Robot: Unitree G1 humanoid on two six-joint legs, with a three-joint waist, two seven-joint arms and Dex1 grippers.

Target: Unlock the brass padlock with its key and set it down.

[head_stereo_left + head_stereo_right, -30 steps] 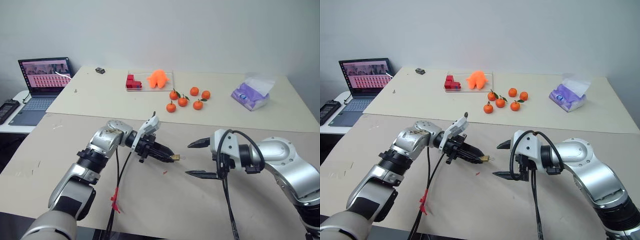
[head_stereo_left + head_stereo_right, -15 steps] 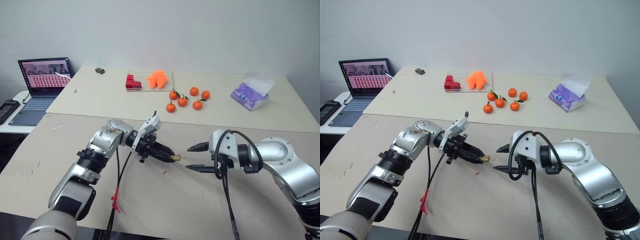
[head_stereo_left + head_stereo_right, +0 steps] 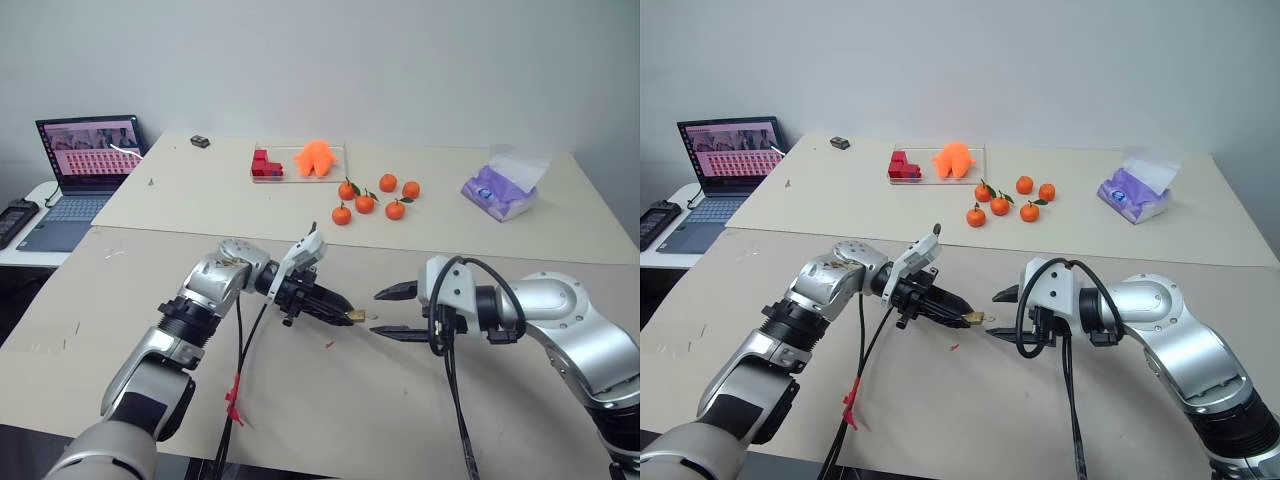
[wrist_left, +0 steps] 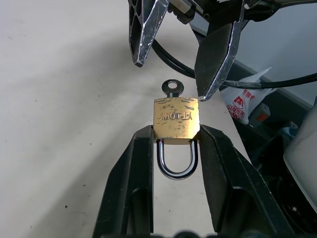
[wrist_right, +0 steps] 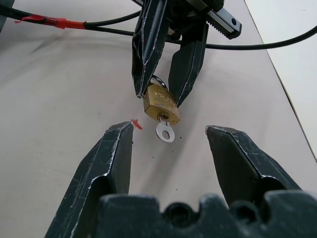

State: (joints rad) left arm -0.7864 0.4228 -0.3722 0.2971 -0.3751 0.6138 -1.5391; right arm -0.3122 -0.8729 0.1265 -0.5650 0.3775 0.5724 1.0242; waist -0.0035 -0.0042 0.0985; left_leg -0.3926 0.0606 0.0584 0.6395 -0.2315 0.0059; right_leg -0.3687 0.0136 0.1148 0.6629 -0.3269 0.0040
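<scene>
A: Brass first. The left hand (image 4: 174,144) clamps the padlock (image 4: 176,118) by its narrow edges, held up off the desk (image 3: 300,420), shackle (image 4: 177,159) back between the fingers and the key (image 5: 165,131) already seated, its round bow poking toward the other arm.

B: And the right hand (image 5: 168,136)?

A: Half spread, holding nothing, one finger to either side of the bow and touching neither it nor the body.

B: So the step in hand looks like pinching the bow and turning it.

A: I'd say so. Best to centre the bow between the fingers before closing, grip only the bow, and keep clear of the left fingertips (image 5: 146,79), which sit very near.

B: Risk?

A: The bow is thin; an off-centre pinch could skid off, or lever the padlock out of the left grip. Turn about the key's own line, left hand steady.
</scene>
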